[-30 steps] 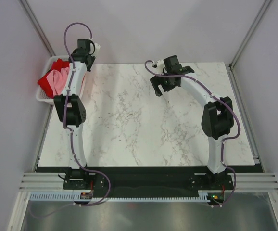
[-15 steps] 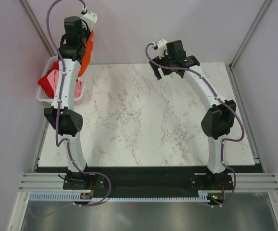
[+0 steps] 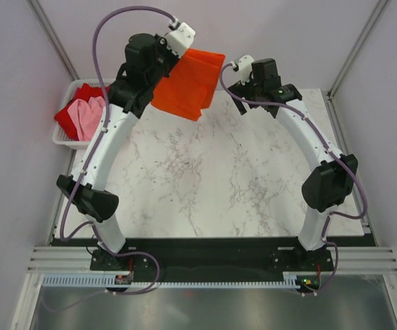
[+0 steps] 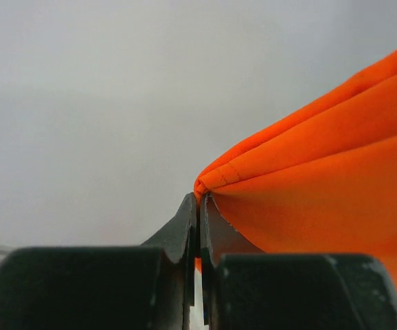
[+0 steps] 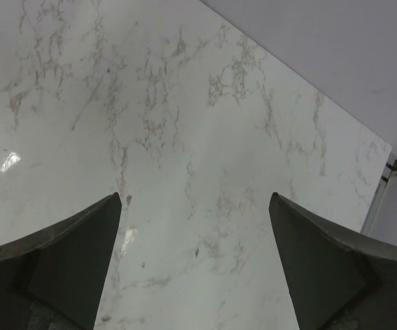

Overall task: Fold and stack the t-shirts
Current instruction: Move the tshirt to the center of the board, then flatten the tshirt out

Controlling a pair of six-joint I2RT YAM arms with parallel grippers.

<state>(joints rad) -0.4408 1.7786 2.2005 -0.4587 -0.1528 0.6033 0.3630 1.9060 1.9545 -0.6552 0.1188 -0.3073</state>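
A bright orange-red t-shirt (image 3: 188,84) hangs in the air over the far edge of the table, drooping down and to the right. My left gripper (image 4: 199,199) is shut on a bunched fold of it (image 4: 322,172), raised high at the back left. A deeper red t-shirt (image 3: 70,118) and a pale pink t-shirt (image 3: 88,114) lie crumpled together in the white basket (image 3: 66,141) at the far left. My right gripper (image 5: 195,199) stands open over bare marble, just right of the hanging shirt, with nothing between its fingers.
The marble table (image 3: 219,179) spreads between the two arms. The basket sits on the table's far left corner. Grey walls and metal posts close in the back and both sides. A dark rail at the near edge holds the arm bases.
My left arm has lifted the orange-red t-shirt out of the basket and swung it up and to the right. The right arm has risen and shifted slightly toward the back.
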